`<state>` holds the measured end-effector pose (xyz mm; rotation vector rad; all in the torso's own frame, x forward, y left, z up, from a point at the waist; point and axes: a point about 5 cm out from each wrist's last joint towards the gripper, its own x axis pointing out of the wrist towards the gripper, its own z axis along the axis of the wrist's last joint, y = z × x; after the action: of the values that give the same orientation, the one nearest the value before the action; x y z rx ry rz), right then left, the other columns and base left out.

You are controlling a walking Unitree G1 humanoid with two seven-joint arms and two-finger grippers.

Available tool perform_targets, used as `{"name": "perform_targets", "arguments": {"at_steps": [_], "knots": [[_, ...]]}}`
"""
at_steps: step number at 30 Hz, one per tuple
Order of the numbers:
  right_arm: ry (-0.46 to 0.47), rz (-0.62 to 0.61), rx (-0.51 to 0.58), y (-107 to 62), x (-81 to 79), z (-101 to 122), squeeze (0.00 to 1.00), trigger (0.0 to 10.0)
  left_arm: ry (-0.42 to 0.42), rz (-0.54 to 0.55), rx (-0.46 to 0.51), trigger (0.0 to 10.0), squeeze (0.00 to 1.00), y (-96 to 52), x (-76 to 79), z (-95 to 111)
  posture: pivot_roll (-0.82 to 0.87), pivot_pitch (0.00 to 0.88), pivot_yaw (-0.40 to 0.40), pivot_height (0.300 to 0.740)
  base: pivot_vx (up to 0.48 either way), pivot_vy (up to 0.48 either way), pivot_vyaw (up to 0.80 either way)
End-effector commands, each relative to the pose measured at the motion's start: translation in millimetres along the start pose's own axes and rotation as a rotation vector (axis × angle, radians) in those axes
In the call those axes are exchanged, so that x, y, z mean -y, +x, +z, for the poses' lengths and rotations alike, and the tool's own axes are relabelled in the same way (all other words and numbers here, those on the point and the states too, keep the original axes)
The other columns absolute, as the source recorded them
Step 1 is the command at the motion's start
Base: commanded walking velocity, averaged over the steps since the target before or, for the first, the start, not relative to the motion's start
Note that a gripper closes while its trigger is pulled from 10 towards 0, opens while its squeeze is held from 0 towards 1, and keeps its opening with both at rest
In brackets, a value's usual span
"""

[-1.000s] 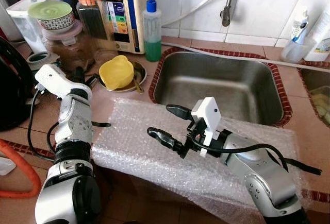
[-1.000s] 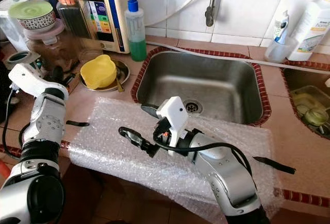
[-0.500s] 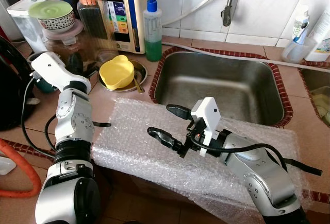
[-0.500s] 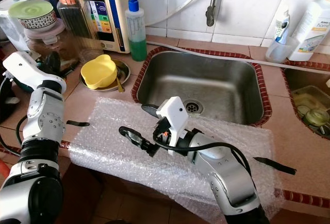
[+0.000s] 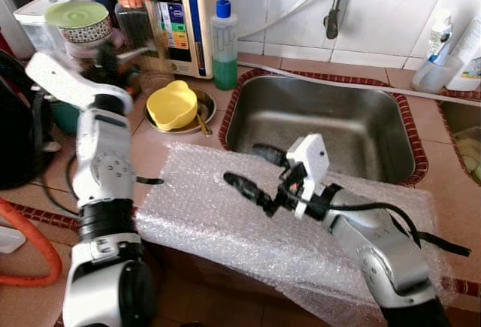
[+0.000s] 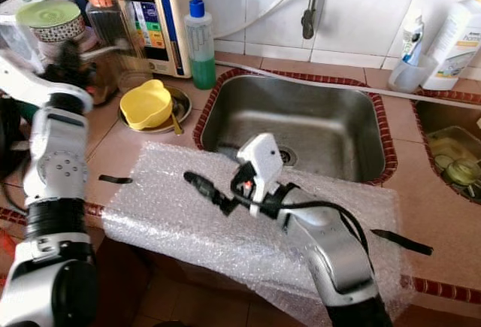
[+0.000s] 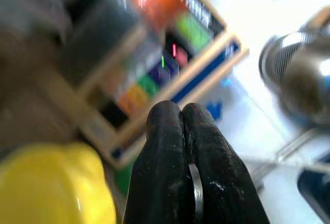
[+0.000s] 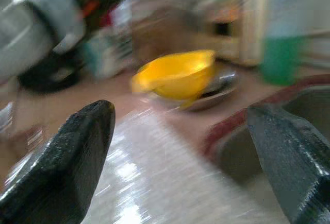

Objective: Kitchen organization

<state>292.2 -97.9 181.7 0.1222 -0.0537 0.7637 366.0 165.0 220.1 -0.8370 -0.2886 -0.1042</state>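
Right gripper hovers over the sheet of bubble wrap that lies on the tiled tabletop in front of the steel sink; its two black fingers are spread wide, nothing between them, one finger over the wrap and the other nearer the sink's rim. In the right wrist view the spread fingers frame a yellow bowl, blurred. The yellow bowl sits on a small metal plate at the left of the sink, beyond the far edge of the bubble wrap and apart from it. Left arm is raised at the left side, its gripper blurred, up near the jars at the back. In the left wrist view the left gripper's fingers are pressed together, holding a thin metal utensil. Behind the bowl stand a jar with an orange lid, a beige appliance with coloured buttons and a green dish-soap bottle with a blue cap. A covered bowl with a green lid rests on a brown jar further left. A faucet pipe hangs above the sink.
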Motion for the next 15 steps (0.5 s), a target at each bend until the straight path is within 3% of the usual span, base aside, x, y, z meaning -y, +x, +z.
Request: {"name": "perform_targets", "arguments": {"at_steps": [1, 3, 7, 9, 12, 15], "knots": [[0.038, -0.107, 0.047, -1.7, 16.8, 6.3, 0.0, 10.0, 0.002, -0.049, -0.013, 0.0, 0.0, -2.6, 8.7, 0.1, 0.06, 0.051, 0.064, 0.74, 0.0, 0.0, 0.0], [0.134, -0.202, 0.098, -2.1, 32.2, 10.2, 0.0, 10.0, -0.062, -0.112, -0.098, 0.0, 0.0, -7.3, 21.5, -18.7, 0.06, 0.053, 0.066, 0.74, 0.0, 0.0, 0.0], [0.208, -0.26, 0.131, -2.5, 40.8, 10.5, 0.0, 10.0, -0.1, -0.173, -0.171, 0.0, 0.0, -13.3, 33.2, -35.0, 0.06, 0.053, 0.066, 0.74, 0.0, 0.0, 0.0], [0.291, -0.297, 0.165, -0.5, 46.5, 10.0, 0.0, 10.0, -0.12, -0.228, -0.223, 0.0, 0.0, -19.7, 42.5, -46.3, 0.05, 0.052, 0.065, 0.74, 0.0, 0.0, 0.0], [0.362, -0.293, 0.195, 4.6, 46.8, 12.1, 0.0, 10.0, -0.138, -0.261, -0.26, 0.0, 0.0, -24.6, 49.1, -54.2, 0.05, 0.052, 0.065, 0.74, 0.0, 0.0, 0.0], [0.446, -0.259, 0.269, 19.8, 41.0, 27.6, 0.0, 10.0, -0.166, -0.319, -0.296, 0.0, 0.0, -29.5, 58.8, -58.5, 0.04, 0.039, 0.062, 0.74, 0.0, 0.0, 0.0]]}}
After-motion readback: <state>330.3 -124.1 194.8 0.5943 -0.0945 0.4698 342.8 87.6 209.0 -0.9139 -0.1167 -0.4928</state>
